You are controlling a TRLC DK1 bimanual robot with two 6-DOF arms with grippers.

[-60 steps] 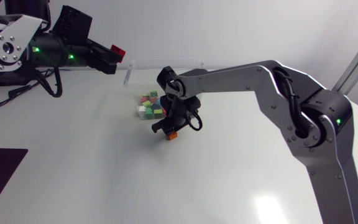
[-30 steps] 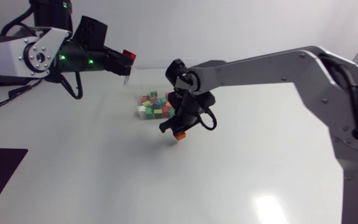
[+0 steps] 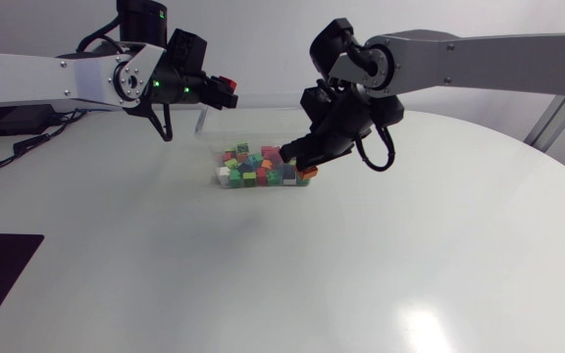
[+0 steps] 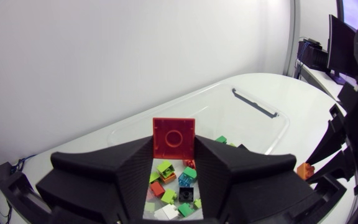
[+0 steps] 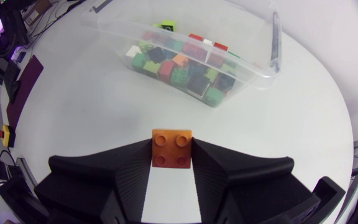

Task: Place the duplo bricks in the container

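1. Both arms have moved toward the clear container [image 3: 207, 116];
2. Wrist views alone reveal: right gripper [image 5: 171, 155] clamps a square orange brick [image 5: 171, 148], studs camera-ward, near the container; left gripper [image 4: 173, 148] clamps a red brick [image 4: 173, 135], underside camera-ward, above it.

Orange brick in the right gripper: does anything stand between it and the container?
Nothing visible does. In the right wrist view only bare table lies between the orange brick and the clear container, whose top looks open. The brick only has to pass over the near wall.
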